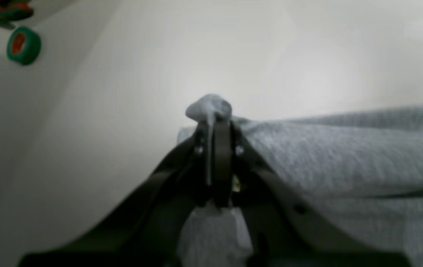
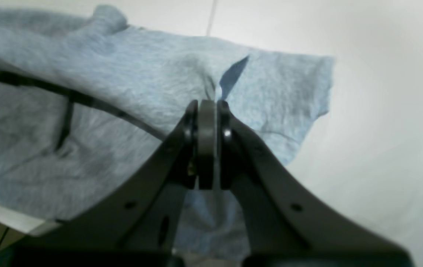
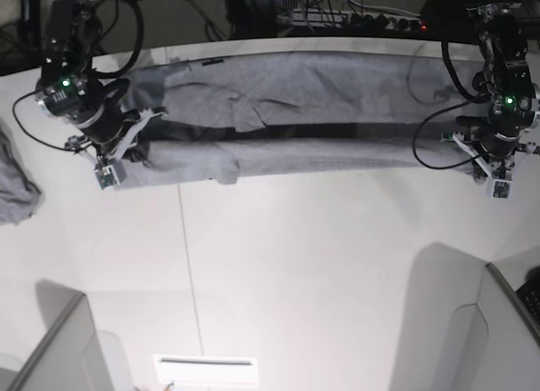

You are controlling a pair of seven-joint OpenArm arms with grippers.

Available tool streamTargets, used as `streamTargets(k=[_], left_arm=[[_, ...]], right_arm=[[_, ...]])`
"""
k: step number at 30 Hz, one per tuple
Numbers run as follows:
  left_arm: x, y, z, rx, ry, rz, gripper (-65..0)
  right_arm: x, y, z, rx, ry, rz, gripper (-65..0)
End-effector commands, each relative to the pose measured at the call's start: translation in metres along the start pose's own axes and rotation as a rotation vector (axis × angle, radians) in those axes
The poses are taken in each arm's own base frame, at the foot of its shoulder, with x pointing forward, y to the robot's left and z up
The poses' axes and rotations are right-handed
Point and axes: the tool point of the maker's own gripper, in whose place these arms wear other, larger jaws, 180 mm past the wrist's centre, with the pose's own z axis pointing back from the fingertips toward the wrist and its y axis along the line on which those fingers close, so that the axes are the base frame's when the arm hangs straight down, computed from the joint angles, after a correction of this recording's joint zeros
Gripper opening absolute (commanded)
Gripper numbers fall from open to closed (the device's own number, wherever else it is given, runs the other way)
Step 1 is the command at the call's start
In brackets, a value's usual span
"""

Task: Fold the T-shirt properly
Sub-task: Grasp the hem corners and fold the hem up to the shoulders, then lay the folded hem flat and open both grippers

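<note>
T-shirt (image 3: 295, 112) lies stretched across the desk (image 3: 295, 264); left hand (image 1: 213, 111) and right hand (image 2: 207, 104) each pinch its cloth tight.

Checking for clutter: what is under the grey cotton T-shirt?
Around the grey cotton T-shirt the white table shows; whatever lies beneath the cloth is covered.

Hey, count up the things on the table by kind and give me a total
T-shirt: 1
Bunched grey cloth: 1
Green tape roll: 1
White cable-slot cover: 1
Total: 4
</note>
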Motion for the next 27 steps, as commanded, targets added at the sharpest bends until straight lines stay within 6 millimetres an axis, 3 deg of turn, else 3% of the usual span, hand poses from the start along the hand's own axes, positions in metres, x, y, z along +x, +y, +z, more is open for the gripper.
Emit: streamTargets(k=[1,13,27], left_arm=[[0.012,0.007,0.008,0.023,-0.039,-0.020,-65.0],[-0.043,0.005,0.019,0.009,0.104,-0.094,-65.0],[-0.066,0.005,0.015,0.001,0.172,-0.088,-65.0]], right_arm=[[0.010,-0.003,0.005,-0.010,-0.040,0.013,-65.0],[-0.039,0.012,0.011,0.018,0.065,-0.017,-65.0],[-0.053,0.014,0.011,0.022,0.104,-0.028,-65.0]])
